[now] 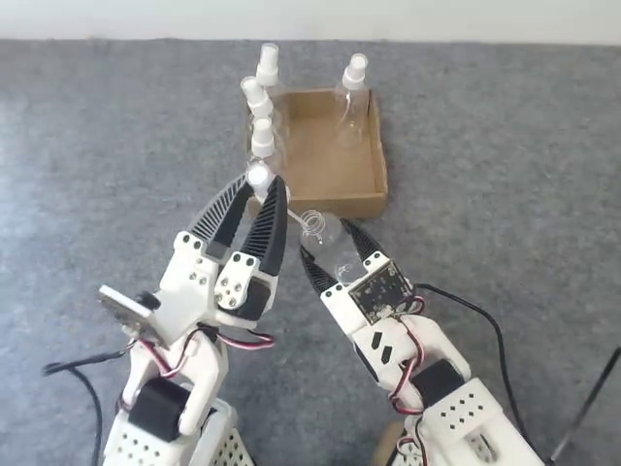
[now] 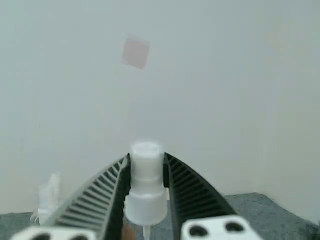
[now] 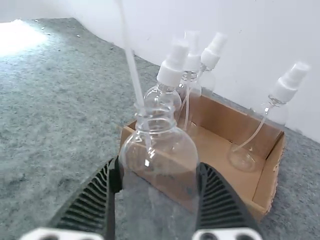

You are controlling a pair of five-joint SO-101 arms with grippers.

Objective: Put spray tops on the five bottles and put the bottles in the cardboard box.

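My left gripper (image 1: 260, 181) is shut on a white spray top (image 1: 259, 176), held up in the air beside the cardboard box (image 1: 380, 157). In the left wrist view the spray top (image 2: 146, 186) stands upright between the fingers (image 2: 102, 195). Its thin dip tube (image 3: 131, 65) runs down into the neck of a clear bottle (image 3: 157, 155). My right gripper (image 3: 157, 172) is shut on that uncapped bottle (image 1: 335, 254), just in front of the box.
Three capped bottles (image 1: 260, 97) stand in a row along the box's left wall, and one more (image 1: 353, 92) at its far right. A grey carpet (image 1: 505, 175) covers the table. Cables (image 1: 485, 320) trail by the right arm's base.
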